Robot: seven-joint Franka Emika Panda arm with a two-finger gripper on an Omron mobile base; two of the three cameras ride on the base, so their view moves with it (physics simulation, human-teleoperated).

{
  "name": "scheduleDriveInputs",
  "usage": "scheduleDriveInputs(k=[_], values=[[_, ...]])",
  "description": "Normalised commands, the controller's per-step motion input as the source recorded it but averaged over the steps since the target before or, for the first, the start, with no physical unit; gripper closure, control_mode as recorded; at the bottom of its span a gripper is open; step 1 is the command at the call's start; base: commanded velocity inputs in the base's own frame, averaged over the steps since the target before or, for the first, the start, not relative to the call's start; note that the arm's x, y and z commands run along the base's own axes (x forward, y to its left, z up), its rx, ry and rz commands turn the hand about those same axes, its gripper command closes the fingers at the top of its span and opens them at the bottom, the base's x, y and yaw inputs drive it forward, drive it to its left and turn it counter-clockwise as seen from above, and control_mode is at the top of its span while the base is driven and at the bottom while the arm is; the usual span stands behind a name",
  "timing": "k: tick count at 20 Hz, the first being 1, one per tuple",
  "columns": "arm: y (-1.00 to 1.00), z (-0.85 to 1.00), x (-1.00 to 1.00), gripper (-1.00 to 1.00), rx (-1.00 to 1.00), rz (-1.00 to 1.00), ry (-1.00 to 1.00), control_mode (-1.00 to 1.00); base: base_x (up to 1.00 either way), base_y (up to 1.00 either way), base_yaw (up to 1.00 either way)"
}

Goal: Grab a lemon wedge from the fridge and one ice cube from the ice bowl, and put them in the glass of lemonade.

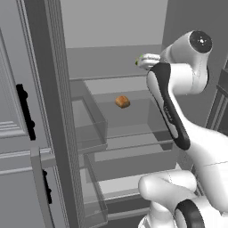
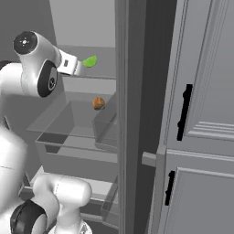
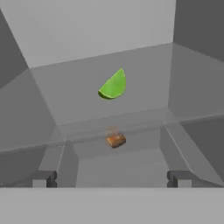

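Observation:
The fridge point(image 1: 111, 26) stands open, and my arm reaches in at the height of its upper shelf point(image 1: 116, 78). On that shelf lies the lemon wedge point(image 3: 113, 85), small and yellow-green, also seen as the lemon wedge point(image 2: 90, 61) just beyond my hand. My gripper point(image 3: 112, 179) is open, its fingertips point(image 3: 43, 178) spread wide. It stays short of the wedge, with nothing between the fingers. From the left, the gripper point(image 1: 147, 61) covers most of the wedge point(image 1: 138, 59). The ice bowl and the glass of lemonade are out of view.
An orange-brown lump point(image 1: 122, 102) rests on the shelf below, over a clear drawer point(image 2: 68, 123). Clear door bins point(image 1: 91, 129) hang at the left. Panelled cabinets with black handles point(image 2: 184, 112) flank the fridge.

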Motion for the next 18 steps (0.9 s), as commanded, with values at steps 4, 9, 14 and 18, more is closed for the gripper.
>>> scheduleDriveInputs(k=[4, 9, 14, 18], values=[[0.07, 0.0, 0.63, -1.0, 0.0, 0.0, 0.14, -1.0, 0.0, 0.0, 0.0], [0.0, -0.04, 0.7, -1.0, 0.0, 0.0, 0.08, -1.0, 0.0, 0.0, 0.0], [0.0, -0.12, 0.72, -1.0, 0.0, 0.0, 0.03, -1.0, 0.0, 0.0, 0.0], [0.0, -0.18, 0.68, -1.0, 0.0, 0.0, 0.03, -1.0, 0.0, 0.0, 0.0]])
